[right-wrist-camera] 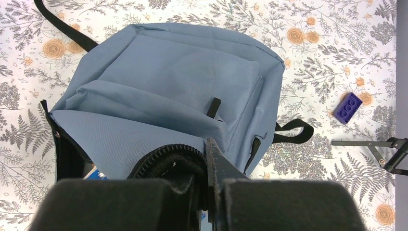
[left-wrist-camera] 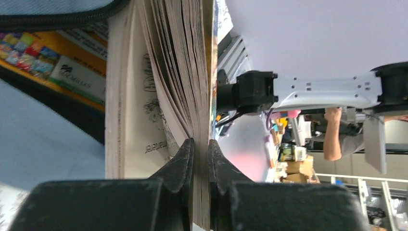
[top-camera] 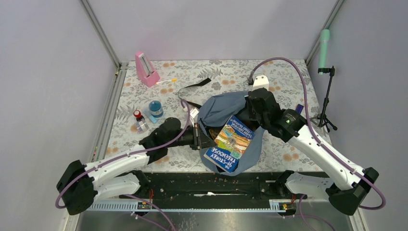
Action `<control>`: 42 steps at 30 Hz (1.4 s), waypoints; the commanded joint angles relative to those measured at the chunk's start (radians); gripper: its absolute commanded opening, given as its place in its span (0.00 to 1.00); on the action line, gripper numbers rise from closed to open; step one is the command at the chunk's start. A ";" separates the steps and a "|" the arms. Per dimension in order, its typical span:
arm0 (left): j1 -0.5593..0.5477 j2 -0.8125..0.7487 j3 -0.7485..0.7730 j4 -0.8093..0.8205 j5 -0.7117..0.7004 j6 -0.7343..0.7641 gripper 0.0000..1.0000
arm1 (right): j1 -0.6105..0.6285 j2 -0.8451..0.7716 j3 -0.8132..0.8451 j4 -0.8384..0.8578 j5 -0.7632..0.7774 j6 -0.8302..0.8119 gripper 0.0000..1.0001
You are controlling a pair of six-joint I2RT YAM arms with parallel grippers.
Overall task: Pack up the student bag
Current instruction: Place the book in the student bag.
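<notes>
The student bag [top-camera: 222,107] lies in the middle of the table, grey-blue, its mouth open toward the arms. A blue paperback book [top-camera: 230,143] rests tilted in that mouth, half out. My left gripper [top-camera: 204,140] is shut on the book's left edge. In the left wrist view its jaws [left-wrist-camera: 201,149] pinch a bundle of pages [left-wrist-camera: 183,72] below the bag's zipper rim [left-wrist-camera: 57,14]. My right gripper [top-camera: 249,114] is shut on the bag's upper rim. In the right wrist view it [right-wrist-camera: 208,156] clamps the black zipper edge [right-wrist-camera: 163,154], with the bag [right-wrist-camera: 183,72] spread out beyond.
On the left of the table are a pink metronome [top-camera: 146,69], a pen [top-camera: 166,81], a blue-lidded jar [top-camera: 155,109] and a small red-capped bottle [top-camera: 140,120]. A purple brick [right-wrist-camera: 348,107] and a stand [top-camera: 327,96] are at the right.
</notes>
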 commanded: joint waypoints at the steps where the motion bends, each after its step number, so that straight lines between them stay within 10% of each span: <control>1: -0.089 0.072 0.048 0.327 -0.094 -0.076 0.00 | -0.008 -0.062 0.017 0.097 0.058 0.003 0.00; 7: -0.221 0.160 0.123 0.190 -0.157 0.006 0.00 | -0.007 -0.042 0.037 0.097 0.094 -0.009 0.00; 32: -0.118 0.070 -0.107 0.264 -0.701 -0.154 0.00 | -0.008 -0.102 -0.005 0.100 0.060 0.022 0.00; 42: -0.119 0.281 -0.009 0.336 -0.550 -0.151 0.00 | -0.007 -0.099 -0.030 0.113 0.035 0.022 0.00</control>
